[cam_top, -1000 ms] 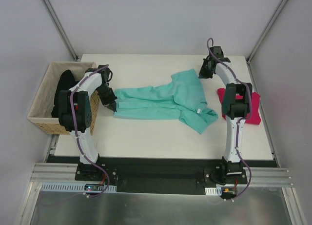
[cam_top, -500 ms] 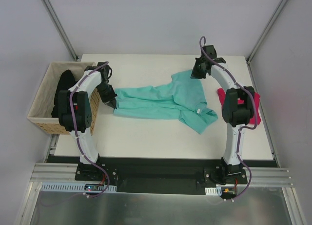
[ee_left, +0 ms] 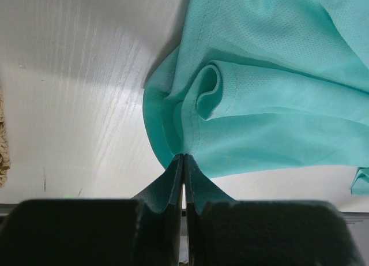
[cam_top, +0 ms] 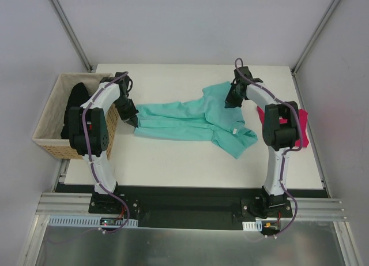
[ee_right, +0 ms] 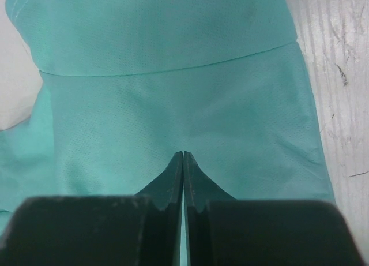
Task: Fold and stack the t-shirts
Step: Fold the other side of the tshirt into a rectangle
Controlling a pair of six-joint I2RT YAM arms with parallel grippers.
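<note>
1. Left jaws: together, nipping the teal shirt (cam_top: 190,119) at its bunched left end, just beside the basket (cam_top: 49,142). Right jaws: together too, tips down on the shirt's far right part. I cannot tell whether any cloth is caught between them.
2. Teal shirt lies strung out across the middle of the desk (cam_top: 173,162), narrow and creased at left, with one lobe flopped toward the near edge. Pink shirt (cam_top: 302,133) sits at the right edge, partly behind the right arm. Black cloth (cam_top: 75,98) is in the basket.
3. Step, as I read it: spread the teal shirt flat before folding.
   - Pull the two ends apart evenly and low over the desk so the creases run out.
   - Confirm the right side really has cloth before pulling.
   - Stay off the pink shirt and the basket rim.
4. Views:
   - Top: the only one with the whole layout, both arms and the other shirts.
   - Left wrist: the hem (ee_left: 210,90) is curled into a roll just past the tips, so several layers look gathered there. From above it is only a dark pinch.
   - Right wrist: a seam (ee_right: 173,67) runs across smooth cloth, with bare desk at right. From above the arm hides that spot.
</note>
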